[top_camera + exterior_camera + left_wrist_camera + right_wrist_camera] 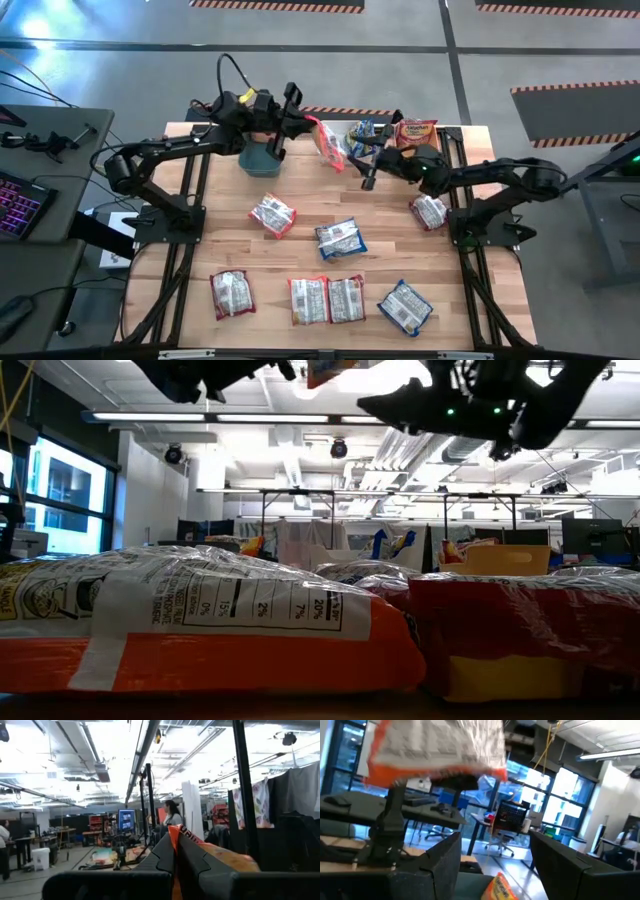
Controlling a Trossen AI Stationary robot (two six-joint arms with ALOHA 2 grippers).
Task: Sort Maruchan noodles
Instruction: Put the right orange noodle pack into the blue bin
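My left gripper [303,121] is raised over the table's far middle, shut on an orange Maruchan noodle packet [328,143] that also shows in the right wrist view [437,745]. Just right of that packet, my right gripper [366,168] is in the air, open and with nothing between its fingers [495,855]. Several more packets lie flat on the wooden table, among them one silvery [272,214], one blue-edged [340,238], one red [231,293] and one near the right arm [429,211]. My left gripper pinches the orange packet by one edge [175,834] between its two shut fingers. The fingers come from the table's left, slanting a little upward. The packet sticks out past the fingertips toward the right, lifted clear of the table.
A teal bin [262,157] stands at the back under the left arm. Farther right along the far edge, blue packets [362,133] and a red packet [415,130] sit in other bins. Four packets line the near edge [327,299]. Desks stand off the table's left.
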